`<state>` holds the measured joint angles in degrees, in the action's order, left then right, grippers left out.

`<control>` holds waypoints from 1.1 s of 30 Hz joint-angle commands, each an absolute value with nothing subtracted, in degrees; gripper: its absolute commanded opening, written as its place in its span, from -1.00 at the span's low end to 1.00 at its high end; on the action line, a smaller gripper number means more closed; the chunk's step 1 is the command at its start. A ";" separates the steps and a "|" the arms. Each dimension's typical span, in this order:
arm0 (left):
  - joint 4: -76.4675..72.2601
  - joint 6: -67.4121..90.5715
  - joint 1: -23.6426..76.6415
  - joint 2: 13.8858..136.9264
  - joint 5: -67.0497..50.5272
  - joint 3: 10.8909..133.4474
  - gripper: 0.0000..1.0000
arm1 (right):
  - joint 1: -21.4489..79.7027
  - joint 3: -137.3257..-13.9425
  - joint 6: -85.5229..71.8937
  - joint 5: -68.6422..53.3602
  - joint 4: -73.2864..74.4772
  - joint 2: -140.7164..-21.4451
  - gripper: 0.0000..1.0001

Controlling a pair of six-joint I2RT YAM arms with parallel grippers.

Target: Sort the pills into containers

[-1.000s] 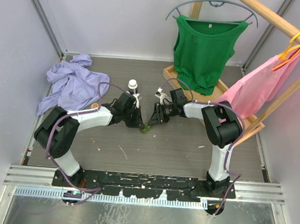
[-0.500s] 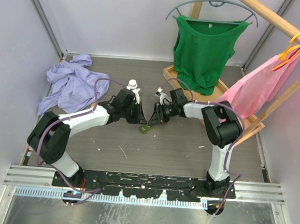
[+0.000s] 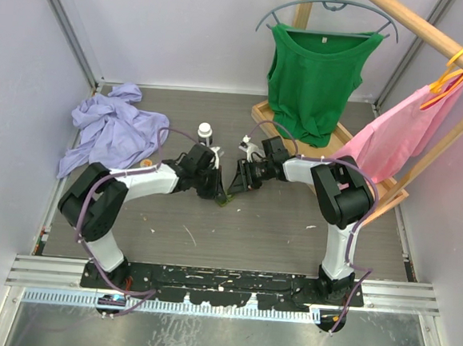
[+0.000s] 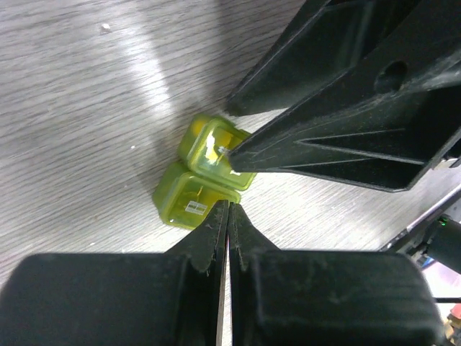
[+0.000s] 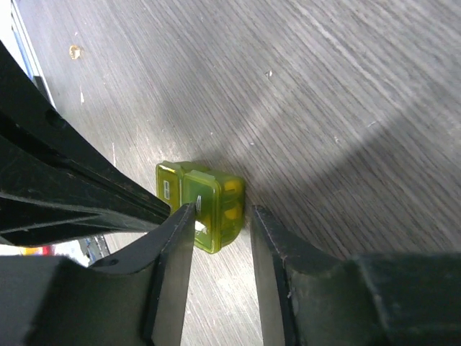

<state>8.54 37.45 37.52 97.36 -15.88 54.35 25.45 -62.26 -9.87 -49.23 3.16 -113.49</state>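
small green case [image 3: 225, 197] lies mid-table [image 3: 275, 224] between two grippers. left gripper [image 4: 227, 207], fingers pressed together, tips at the case's near compartment. right gripper [image 5: 220, 210], fingers slightly apart, straddles its other end, seemingly without pinching it.

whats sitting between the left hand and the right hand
The olive green pill case. The left wrist view shows it at the tip of the shut left hand. The right wrist view shows the right hand straddling one end.
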 commanded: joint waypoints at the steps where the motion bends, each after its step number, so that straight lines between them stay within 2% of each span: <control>1: 14.33 34.08 37.61 93.06 -11.37 56.91 -0.88 | 25.80 -63.55 -7.16 -47.32 4.13 -111.13 -0.06; 5: 15.43 33.32 37.59 86.19 -10.24 57.52 -0.71 | 24.83 -64.17 -5.23 -49.11 4.94 -107.90 0.22; 8: 15.83 32.43 37.61 80.16 -9.14 56.59 -0.56 | 23.59 -64.63 -2.79 -49.57 6.65 -105.03 0.33; 12: 15.94 30.88 37.57 70.60 -7.13 55.18 -0.31 | 23.02 -65.84 5.17 -49.53 12.22 -99.96 0.39; 15: 15.54 29.84 37.41 63.00 -4.68 54.32 0.11 | 22.97 -66.51 15.02 -49.93 18.12 -94.50 0.40; 17: 14.75 28.98 37.36 58.61 -3.09 53.64 0.47 | 22.88 -66.70 22.81 -51.31 23.74 -90.54 0.40; 20: 14.20 27.90 37.18 52.21 -0.97 53.40 0.93 | 22.62 -66.83 31.71 -50.29 28.52 -83.48 0.47; 22: 14.63 27.00 37.01 48.60 0.31 54.18 0.96 | 22.57 -66.45 34.29 -47.15 29.12 -79.33 0.61; 25: 17.45 25.37 36.92 44.80 1.83 57.09 0.96 | 22.36 -67.46 34.46 -42.42 29.82 -74.29 0.99; 33: 29.33 25.41 36.91 42.66 1.97 69.40 0.96 | 21.81 -91.44 18.81 -28.62 39.40 -71.91 1.00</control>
